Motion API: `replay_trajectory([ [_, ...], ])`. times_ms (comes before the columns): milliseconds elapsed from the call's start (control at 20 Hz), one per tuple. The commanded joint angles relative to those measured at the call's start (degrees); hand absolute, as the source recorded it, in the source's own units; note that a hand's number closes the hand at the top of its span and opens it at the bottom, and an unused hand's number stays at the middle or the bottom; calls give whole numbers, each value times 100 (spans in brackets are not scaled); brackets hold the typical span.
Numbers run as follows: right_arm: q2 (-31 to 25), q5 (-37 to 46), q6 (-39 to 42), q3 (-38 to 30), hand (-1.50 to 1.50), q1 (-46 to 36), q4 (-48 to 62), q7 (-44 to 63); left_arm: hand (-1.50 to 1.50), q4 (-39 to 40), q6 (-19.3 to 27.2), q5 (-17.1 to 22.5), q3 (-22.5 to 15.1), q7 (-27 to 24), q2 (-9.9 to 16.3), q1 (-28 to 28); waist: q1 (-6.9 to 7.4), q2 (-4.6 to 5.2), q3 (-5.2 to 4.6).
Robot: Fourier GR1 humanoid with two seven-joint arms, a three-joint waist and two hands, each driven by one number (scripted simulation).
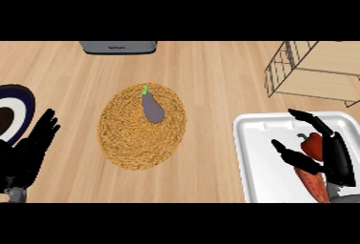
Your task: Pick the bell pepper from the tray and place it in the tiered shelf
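Bell pepper (314,145) lies on the tray (256,143); we see our right robot hand (336,159) spread around it, left robot hand (28,150) relaxed.

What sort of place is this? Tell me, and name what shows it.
Probably a kitchen counter: a wooden top with an eggplant on a woven mat, a white tray holding a red bell pepper, and a wire tiered shelf.
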Motion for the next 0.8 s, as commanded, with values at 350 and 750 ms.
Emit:
replay_trajectory([
  [350,-1098,2537,-432,385,-150,839,-1574,2863,0,330,-95,-117,133,-154,-80,-64,-64,-8,-28],
  [750,-2404,3181,2062,837,-150,770,-2075,4702,0,72,-242,-57,89,-221,-135,172,137,2,-28],
])
